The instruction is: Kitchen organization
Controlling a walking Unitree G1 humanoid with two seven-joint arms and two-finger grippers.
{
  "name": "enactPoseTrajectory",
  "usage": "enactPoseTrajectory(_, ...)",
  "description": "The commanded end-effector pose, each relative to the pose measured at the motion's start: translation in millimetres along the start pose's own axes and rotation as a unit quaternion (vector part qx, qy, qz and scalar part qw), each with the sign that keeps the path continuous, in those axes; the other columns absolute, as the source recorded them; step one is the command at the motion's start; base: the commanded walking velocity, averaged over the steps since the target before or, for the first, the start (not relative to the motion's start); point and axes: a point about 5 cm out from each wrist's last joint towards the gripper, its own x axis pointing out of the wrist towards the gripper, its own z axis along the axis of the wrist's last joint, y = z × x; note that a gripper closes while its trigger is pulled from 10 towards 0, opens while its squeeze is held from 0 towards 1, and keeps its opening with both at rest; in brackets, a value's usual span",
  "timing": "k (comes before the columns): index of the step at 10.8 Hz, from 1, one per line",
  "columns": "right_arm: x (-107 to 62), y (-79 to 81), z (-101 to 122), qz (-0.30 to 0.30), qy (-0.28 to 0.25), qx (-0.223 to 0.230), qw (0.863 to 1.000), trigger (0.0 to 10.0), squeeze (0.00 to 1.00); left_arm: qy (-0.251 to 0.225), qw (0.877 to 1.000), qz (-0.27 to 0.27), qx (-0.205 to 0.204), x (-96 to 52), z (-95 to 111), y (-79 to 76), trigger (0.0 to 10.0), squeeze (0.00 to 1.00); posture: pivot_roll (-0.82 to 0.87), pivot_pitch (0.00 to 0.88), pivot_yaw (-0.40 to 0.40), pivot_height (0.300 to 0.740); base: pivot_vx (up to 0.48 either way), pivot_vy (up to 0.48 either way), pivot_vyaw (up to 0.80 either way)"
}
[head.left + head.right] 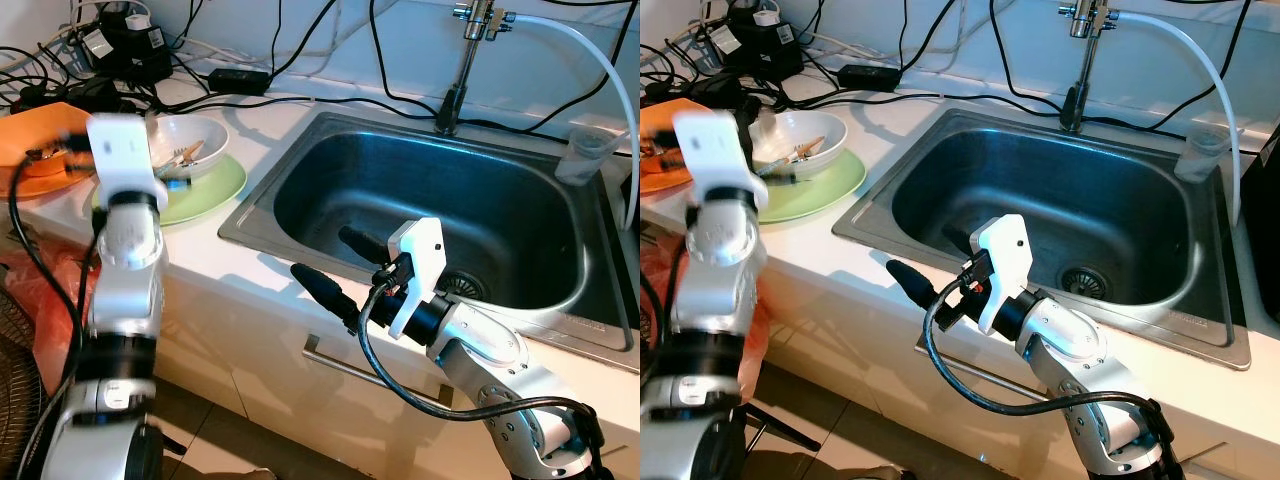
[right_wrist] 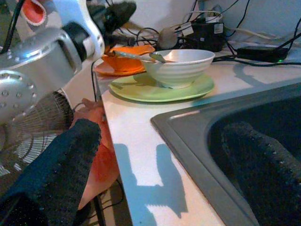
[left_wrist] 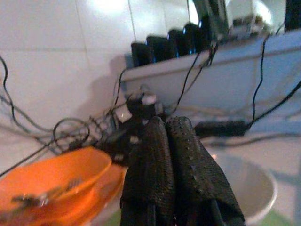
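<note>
**Right wrist view: open gripper straddling the sink edge, dishes waiting on the counter**

Right wrist view shows our right gripper [image 2: 155,174] spread wide, nothing between its fingers: one finger hangs off the counter front, the other sits over the sink [image 1: 300,200]. From the head views it is low at the near sink rim, pointing toward the dishes, likely lined up for a reach.

Our left gripper [image 3: 176,174] is pressed shut on a spoon-like utensil, raised near the dishes and aimed at the wall. We judge it is just parked or on its way in.

The white bowl [image 1: 205,135] sits on the green plate [image 1: 215,195], utensils [image 1: 185,155] inside it. The orange bowl [image 1: 35,165] stands just beside, on the left, on its orange plate. All are well apart from the right gripper. Cables [image 1: 130,40] crowd the back of the counter, a snag risk. Sink looks empty, so probably the dishes go there.
</note>
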Motion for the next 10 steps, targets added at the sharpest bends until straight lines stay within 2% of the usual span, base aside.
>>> enactPoseTrajectory(1, -0.7, 0.8, 3, -0.006, -0.007, -0.012, 1.000, 10.0, 0.00, -0.017, 1.000, -0.012, -0.013, 2.4, 9, -5.5, 0.0, 0.00, 0.01, 0.000, 0.033, 0.740, 0.000, 0.000, 0.00)
enactPoseTrajectory(2, -0.5, -0.3, 4, -0.011, -0.010, -0.013, 1.000, 10.0, 0.00, -0.033, 0.999, -0.034, -0.019, -0.1, 16, -16.9, 0.0, 0.00, 0.01, 0.000, 0.035, 0.740, 0.000, 0.000, 0.00)
enactPoseTrajectory(5, -1.1, -0.7, 8, 0.000, -0.018, 0.006, 1.000, 10.0, 0.00, -0.047, 0.995, -0.072, -0.043, -3.9, 24, -38.4, 0.0, 0.00, 0.01, 0.000, 0.037, 0.740, 0.000, 0.000, 0.00)
enactPoseTrajectory(10, -0.5, -2.7, 9, 0.011, -0.016, 0.001, 1.000, 10.0, 0.00, -0.069, 0.985, -0.136, -0.076, -10.7, 39, -65.8, 0.0, 0.00, 0.01, 0.000, 0.040, 0.740, 0.000, 0.000, 0.00)
